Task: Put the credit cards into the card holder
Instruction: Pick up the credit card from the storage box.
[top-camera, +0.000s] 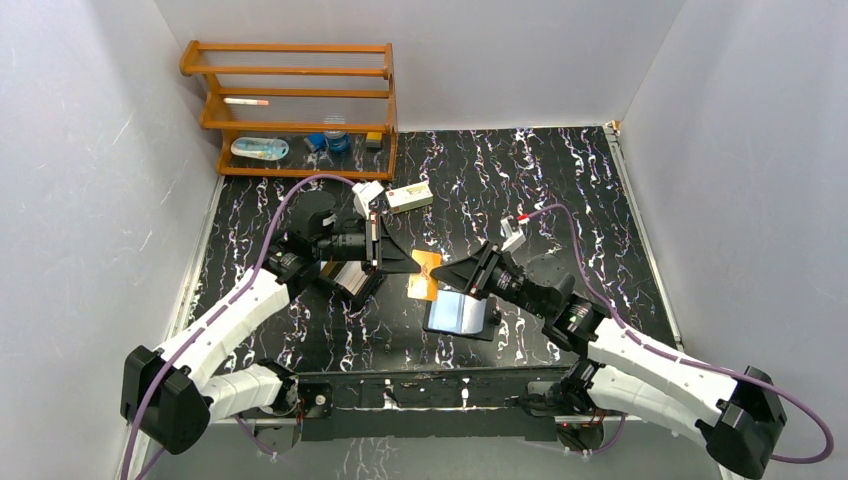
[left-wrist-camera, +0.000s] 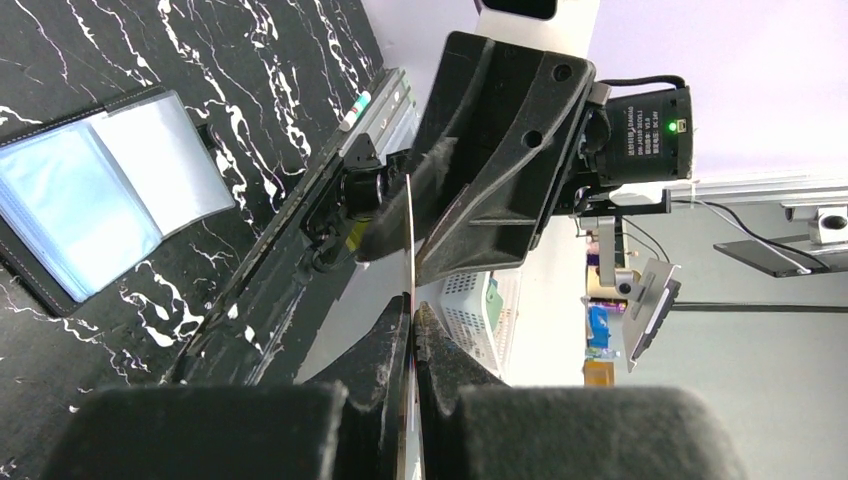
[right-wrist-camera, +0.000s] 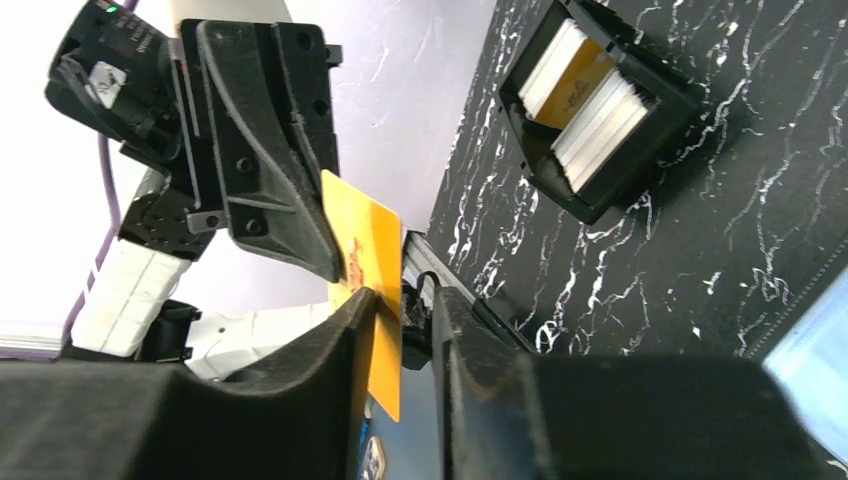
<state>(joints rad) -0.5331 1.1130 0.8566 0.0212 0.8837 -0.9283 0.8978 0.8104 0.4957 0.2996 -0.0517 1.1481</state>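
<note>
The left gripper (top-camera: 412, 264) is clenched on an orange credit card (top-camera: 428, 270), holding it in the air above the middle of the black marbled table (top-camera: 580, 190). In the left wrist view the card shows edge-on as a thin line pinched between the left fingers (left-wrist-camera: 395, 340).

The right gripper (top-camera: 447, 280) meets it from the right. In the right wrist view its fingers (right-wrist-camera: 340, 330) straddle the card's lower edge; the card lies against one finger with a gap to the other, so the jaws are released, not clamped.

The card holder (top-camera: 455, 312) lies open and flat on the table just near of the two grippers, glossy blue-grey sleeves facing up.

A black hinged box (top-camera: 352, 283) sits open to the left of the card, under the left wrist. It holds stacks of white cards (right-wrist-camera: 610, 110) standing on edge, with an orange one between them.

A cream carton (top-camera: 410, 197) lies farther back, and a wooden rack (top-camera: 290, 100) stands at the far left corner.
</note>
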